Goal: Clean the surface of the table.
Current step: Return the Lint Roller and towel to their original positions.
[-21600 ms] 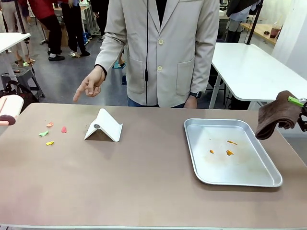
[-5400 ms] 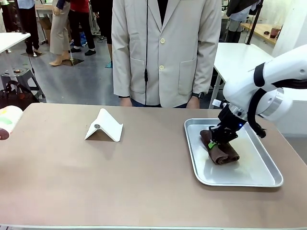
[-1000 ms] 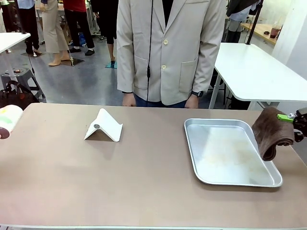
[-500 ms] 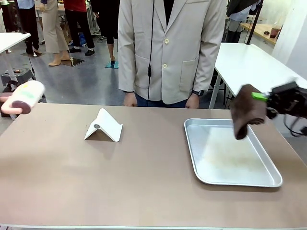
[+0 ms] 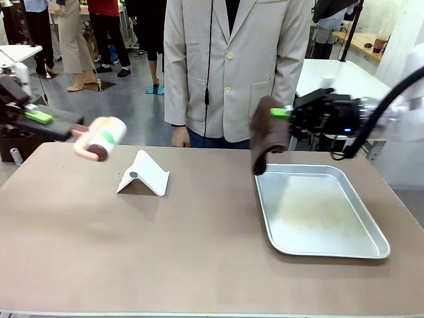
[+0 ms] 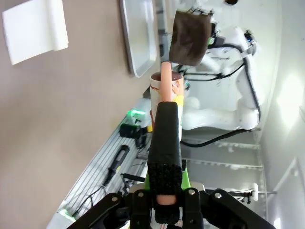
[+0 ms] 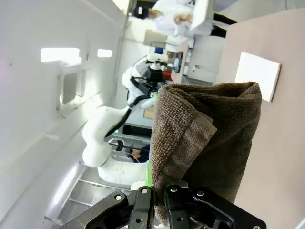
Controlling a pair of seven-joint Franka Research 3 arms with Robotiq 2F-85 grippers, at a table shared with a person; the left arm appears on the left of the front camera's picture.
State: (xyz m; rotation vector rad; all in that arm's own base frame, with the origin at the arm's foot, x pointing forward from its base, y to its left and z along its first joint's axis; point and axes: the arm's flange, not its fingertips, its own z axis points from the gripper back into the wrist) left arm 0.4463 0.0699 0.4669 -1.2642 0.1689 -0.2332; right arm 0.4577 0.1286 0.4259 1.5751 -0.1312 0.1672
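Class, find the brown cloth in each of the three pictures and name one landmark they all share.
Front view: the brown cloth hangs from the right gripper, above the far left corner of the metal tray.
Left wrist view: the cloth is at top centre, beyond the mug.
Right wrist view: the cloth rises from the fingers at bottom centre.
Shared landmark: the white folded stand on the table.
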